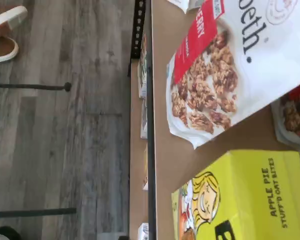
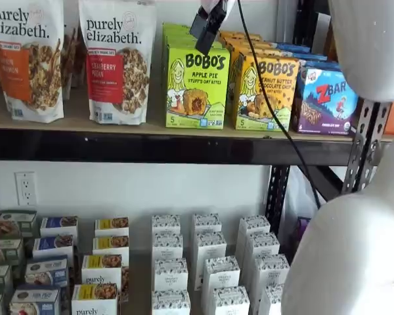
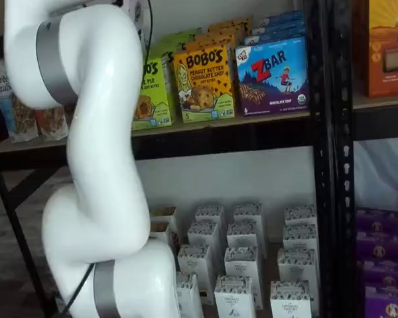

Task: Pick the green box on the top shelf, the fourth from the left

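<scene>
The green box [image 2: 196, 85], a lime-green Bobo's Apple Pie carton, stands upright at the front of a row of like cartons on the top shelf [image 2: 72, 122]. In a shelf view it shows half hidden behind my white arm [image 3: 152, 93]. The wrist view shows its face with the cartoon girl [image 1: 245, 200] on the tan board [image 1: 162, 90]. My gripper [image 2: 209, 26] hangs from the upper edge just above and in front of the box's top, a cable beside it. Only a dark part shows, so no gap can be read. It holds nothing that I can see.
A Purely Elizabeth cranberry granola bag [image 2: 118, 59] stands just left of the green box, and a yellow-orange Bobo's peanut butter box [image 2: 266, 92] and a ZBar box [image 2: 325, 98] just right. A black upright [image 2: 361, 151] is at the right. Small boxes [image 2: 203, 269] fill the lower surface.
</scene>
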`<act>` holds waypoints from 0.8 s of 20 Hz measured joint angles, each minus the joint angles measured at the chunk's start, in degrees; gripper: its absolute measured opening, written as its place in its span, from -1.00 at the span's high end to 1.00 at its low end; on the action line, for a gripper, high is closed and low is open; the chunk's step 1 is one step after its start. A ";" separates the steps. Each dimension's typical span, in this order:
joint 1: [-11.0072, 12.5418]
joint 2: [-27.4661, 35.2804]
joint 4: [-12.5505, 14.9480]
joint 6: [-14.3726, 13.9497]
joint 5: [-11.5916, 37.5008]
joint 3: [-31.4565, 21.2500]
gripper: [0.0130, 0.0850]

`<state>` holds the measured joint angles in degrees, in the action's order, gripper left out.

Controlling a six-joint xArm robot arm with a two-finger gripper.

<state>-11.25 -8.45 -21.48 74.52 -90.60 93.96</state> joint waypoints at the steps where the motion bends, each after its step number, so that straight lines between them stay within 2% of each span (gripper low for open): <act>1: 0.08 0.32 0.06 0.12 0.00 0.21 -1.00; 16: 1.53 4.05 0.38 2.08 0.58 2.44 -1.00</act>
<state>-9.72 -4.40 -21.10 76.60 -90.02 96.39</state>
